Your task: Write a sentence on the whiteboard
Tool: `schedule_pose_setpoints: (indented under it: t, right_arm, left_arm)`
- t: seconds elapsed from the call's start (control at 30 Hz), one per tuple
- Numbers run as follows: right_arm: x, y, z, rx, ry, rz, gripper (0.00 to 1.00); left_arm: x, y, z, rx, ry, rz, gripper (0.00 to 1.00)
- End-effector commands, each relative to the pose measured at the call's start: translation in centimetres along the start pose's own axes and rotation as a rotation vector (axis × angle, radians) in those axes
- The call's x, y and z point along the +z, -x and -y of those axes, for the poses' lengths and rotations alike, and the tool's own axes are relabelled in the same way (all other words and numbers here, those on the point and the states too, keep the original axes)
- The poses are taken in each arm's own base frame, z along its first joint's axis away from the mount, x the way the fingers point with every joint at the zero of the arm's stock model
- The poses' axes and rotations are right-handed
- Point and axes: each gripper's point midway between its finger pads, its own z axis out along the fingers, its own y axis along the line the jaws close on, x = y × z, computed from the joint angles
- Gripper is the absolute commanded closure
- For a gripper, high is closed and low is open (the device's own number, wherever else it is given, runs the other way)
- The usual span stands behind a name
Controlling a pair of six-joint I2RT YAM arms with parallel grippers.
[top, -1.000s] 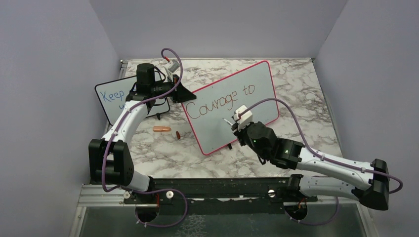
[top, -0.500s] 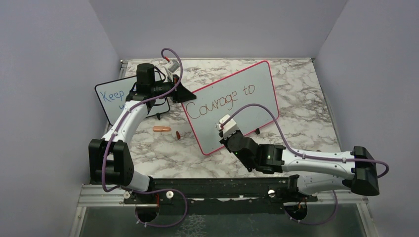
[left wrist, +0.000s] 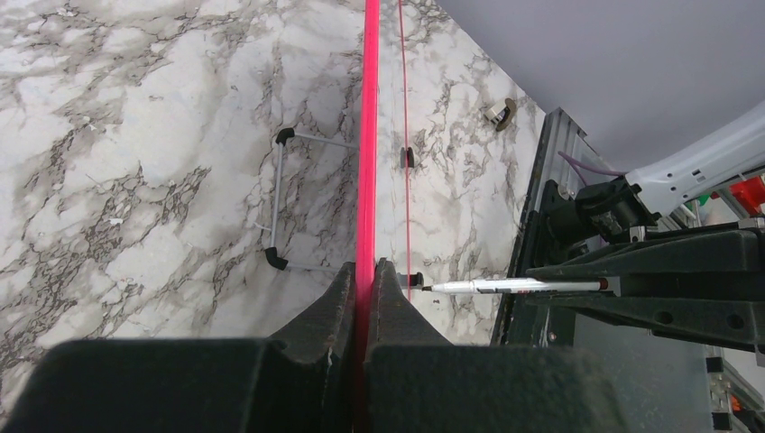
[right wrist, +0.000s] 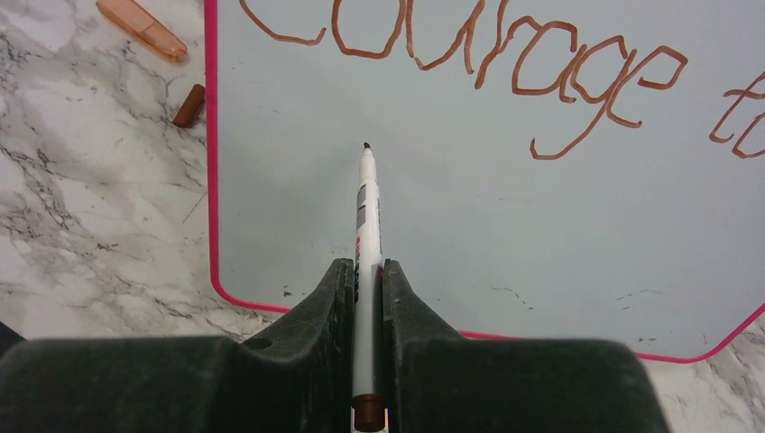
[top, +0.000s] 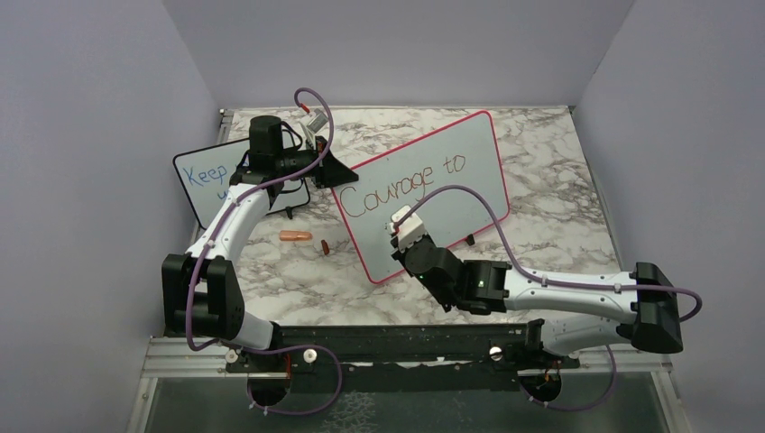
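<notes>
Whiteboard [top: 469,171] stands propped at a slant mid-surface [top: 559,180], and the sentence [top: 401,185] reads just "Courage to" along its top. Left gripper [left wrist: 365,271] pinches the board's red-pink edge. Right gripper [right wrist: 367,266] is clamped tight on the marker [right wrist: 364,194], tip at the blank patch beneath "Courage"; contact, can't tell.

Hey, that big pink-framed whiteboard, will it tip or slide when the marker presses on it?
Probably stiff: the whiteboard looks like a thin flat panel, edge-on from the left wrist. It rests on thin wire legs, so alone it might slide or tip backward. The left gripper clamps its pink edge, which should steady it against the marker.
</notes>
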Motion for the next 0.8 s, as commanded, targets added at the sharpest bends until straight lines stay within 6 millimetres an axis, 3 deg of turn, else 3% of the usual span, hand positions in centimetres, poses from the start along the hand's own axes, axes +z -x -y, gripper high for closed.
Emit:
schedule_pose_setpoints:
  t: [0.0,0.77]
  right_arm:
    - [0.1,1.3,-0.5,0.037,-0.001,0.021,0.99]
    - [1.2,0.3,-0.3,0.043,-0.077,0.008,0.99]
  left_arm:
    - [0.5,-2.8,-2.8,-0.036,0.113,-0.059,1.00]
    - [0.4,-2.8,-2.7,-0.035,0.108,-0.058,1.00]
